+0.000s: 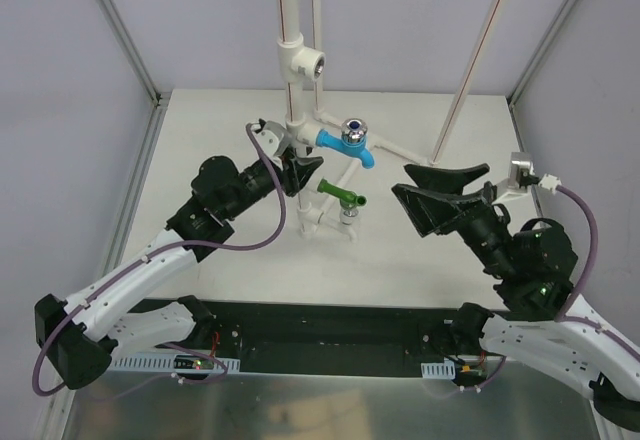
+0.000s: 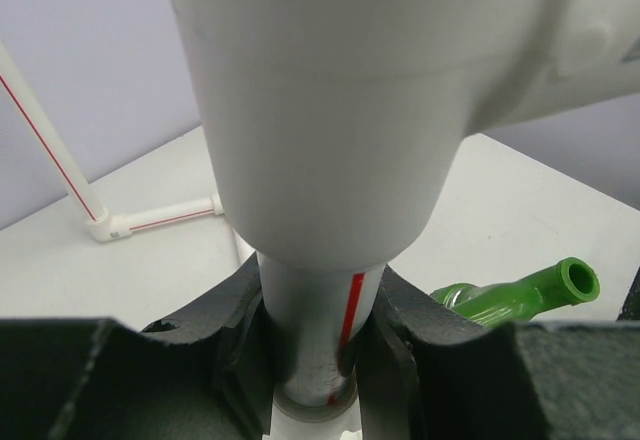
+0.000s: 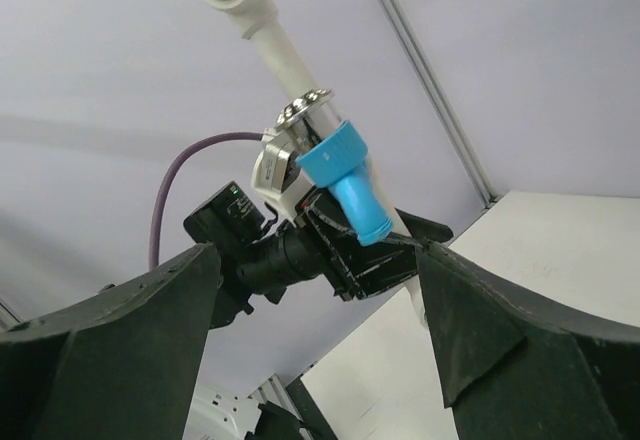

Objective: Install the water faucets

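White walled tabletop (image 1: 420, 260): left pincer (image 1: 303, 172) clamps pipe (image 1: 297, 110), right pincer (image 1: 400, 178) gapes near blue faucet (image 1: 345, 145).

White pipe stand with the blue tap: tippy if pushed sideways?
Probably tippy: the pipe stand rises tall over short thin feet. Likely light and stiff, being plastic pipe. The left gripper, shut on its upright, seems to steady it; the blue tap overhanging one side may add lean.
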